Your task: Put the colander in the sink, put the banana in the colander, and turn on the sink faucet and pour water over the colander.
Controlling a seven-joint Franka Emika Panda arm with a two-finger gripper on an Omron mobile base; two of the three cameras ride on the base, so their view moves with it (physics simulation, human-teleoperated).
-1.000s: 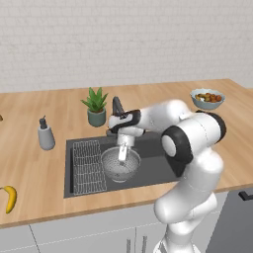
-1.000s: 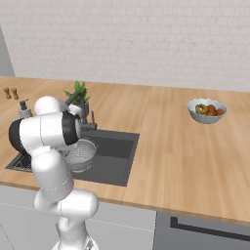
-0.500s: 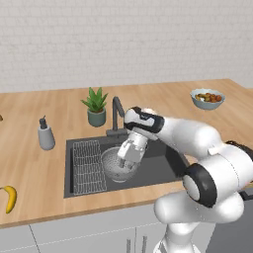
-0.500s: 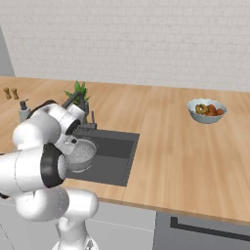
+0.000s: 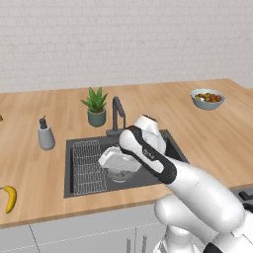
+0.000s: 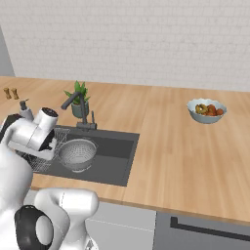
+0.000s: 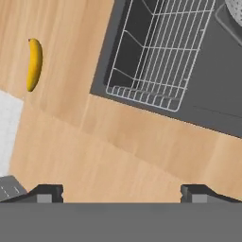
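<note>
The silver colander (image 6: 78, 154) sits upright in the dark sink (image 6: 115, 157), right of the wire rack (image 6: 57, 138). In the left base view my white hand hangs just above the colander (image 5: 122, 174) and partly hides it. My gripper (image 7: 122, 194) is open with nothing between its fingertips (image 7: 47, 193); the hand view looks down at the counter's front strip beside the sink. The yellow banana (image 5: 9, 198) lies on the counter left of the sink near the front edge, and it is in the upper left of the hand view as well, banana (image 7: 34, 64). The dark faucet (image 5: 117, 111) stands behind the basin.
A grey soap dispenser (image 5: 46, 134) stands left of the sink and a potted plant (image 5: 96, 106) behind it. A pale bowl of fruit (image 5: 207, 98) sits far right on the counter. Two small shakers (image 6: 10, 93) stand at the far left. The rack (image 7: 160, 52) fills the sink's left end.
The arm has swung round: its elbow dropped to the lower right, and the hand tilted from pointing down over the colander toward the counter's front left. The gripper stayed open; the colander stayed put.
</note>
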